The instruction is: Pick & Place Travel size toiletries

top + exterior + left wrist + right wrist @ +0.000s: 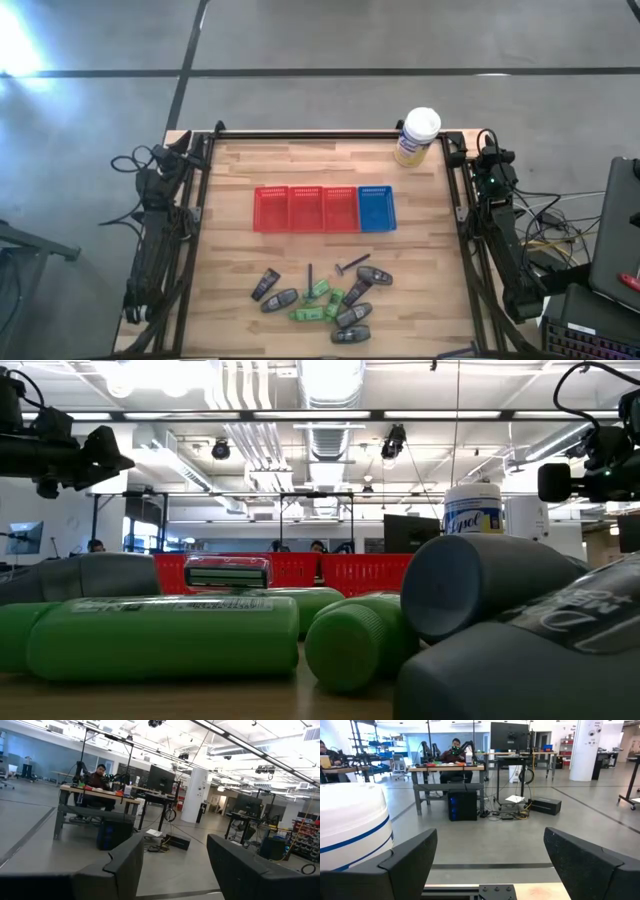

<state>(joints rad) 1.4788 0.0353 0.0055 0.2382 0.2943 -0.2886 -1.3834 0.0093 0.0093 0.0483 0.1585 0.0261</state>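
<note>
Clustered, glossy green cylinders point(322, 292) touch matte grey oval bottles point(352, 316).

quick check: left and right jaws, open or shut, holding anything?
Left gripper: open, holding nothing, parked at the table's left edge.
Right gripper: open, holding nothing, parked at the table's right edge, near the white-lidded canister.

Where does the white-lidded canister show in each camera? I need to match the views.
High view: canister at the table's far edge, right of centre.
Low view: its white top to the right of the red baskets.
Left wrist view: not in it.
Right wrist view: large white shape beside the fingers.
Shared landmark: the canister's blue-banded label.
</note>
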